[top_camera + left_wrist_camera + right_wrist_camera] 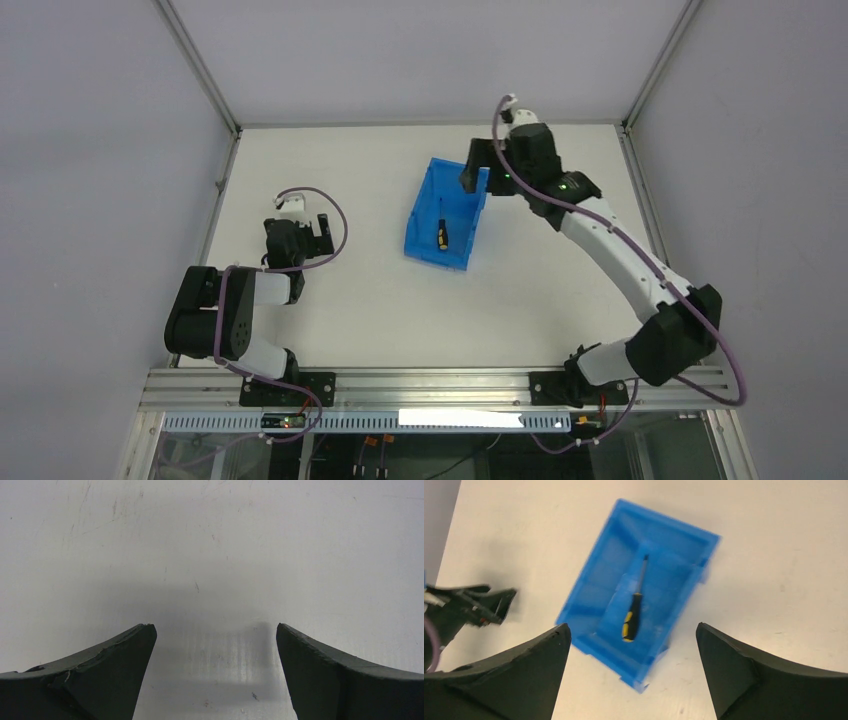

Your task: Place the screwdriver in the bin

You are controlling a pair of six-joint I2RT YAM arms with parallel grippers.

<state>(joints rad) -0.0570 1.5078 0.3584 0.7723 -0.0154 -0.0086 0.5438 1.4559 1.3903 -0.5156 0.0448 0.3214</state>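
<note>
The blue bin (pixel 465 235) stands near the middle of the table, and the screwdriver (pixel 440 234), black handle with yellow accent, lies inside it. In the right wrist view the bin (pixel 594 600) shows from above with the screwdriver (pixel 631 617) on its floor. My right gripper (pixel 478 165) hovers above the bin's far right corner, open and empty; its jaws (pixel 631 630) stand wide apart. My left gripper (pixel 318 235) is at the left of the table, far from the bin, open and empty, over bare table (pixel 215 627).
The white table is bounded by a metal frame and grey walls at the back and sides. The left arm's gripper shows at the left edge of the right wrist view (pixel 471 605). An aluminium rail (pixel 430 385) runs along the near edge.
</note>
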